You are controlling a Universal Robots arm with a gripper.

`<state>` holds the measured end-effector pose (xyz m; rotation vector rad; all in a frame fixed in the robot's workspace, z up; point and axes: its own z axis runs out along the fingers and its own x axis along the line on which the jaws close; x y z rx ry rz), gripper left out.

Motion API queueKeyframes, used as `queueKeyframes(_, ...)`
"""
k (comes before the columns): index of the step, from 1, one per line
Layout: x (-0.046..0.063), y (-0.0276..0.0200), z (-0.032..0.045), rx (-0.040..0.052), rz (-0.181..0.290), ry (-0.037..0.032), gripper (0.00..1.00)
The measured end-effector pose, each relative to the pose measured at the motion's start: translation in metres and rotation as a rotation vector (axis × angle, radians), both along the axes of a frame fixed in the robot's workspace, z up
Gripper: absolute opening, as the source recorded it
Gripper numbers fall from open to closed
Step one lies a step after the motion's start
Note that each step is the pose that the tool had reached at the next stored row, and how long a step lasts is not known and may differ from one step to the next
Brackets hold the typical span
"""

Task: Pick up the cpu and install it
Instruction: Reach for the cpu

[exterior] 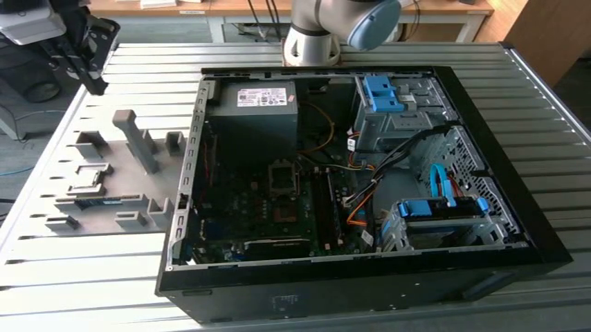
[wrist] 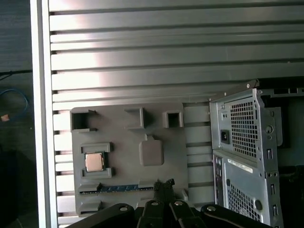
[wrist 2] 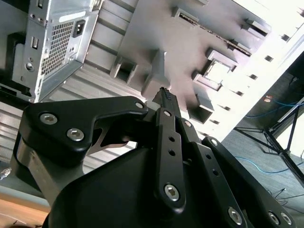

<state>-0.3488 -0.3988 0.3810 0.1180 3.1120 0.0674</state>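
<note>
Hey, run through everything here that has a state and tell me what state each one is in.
cpu, lying flat in its pocket on the grey holder, not gripped.
memory stick, lying in its slot on the holder.
tool, shut, empty, apart from the cpu.
computer case, open, insides exposed.

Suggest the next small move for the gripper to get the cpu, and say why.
Probably shift the gripper sideways across the grey fixture tray until it is centred over the cpu, before any descent. In the first wrist view the cpu lies flat in its square pocket, untouched, while the gripper hangs off to one side, closer to the memory stick.
</note>
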Motion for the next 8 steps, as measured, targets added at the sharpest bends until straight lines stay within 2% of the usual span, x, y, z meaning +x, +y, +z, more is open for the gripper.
queueKeyframes(4,-0.005,0.0000,-0.0059,0.0001,0.000,0.0009,0.10)
queueKeyframes(8,-0.012,0.0000,-0.0115,-0.0001,0.001,0.0110,0.10)
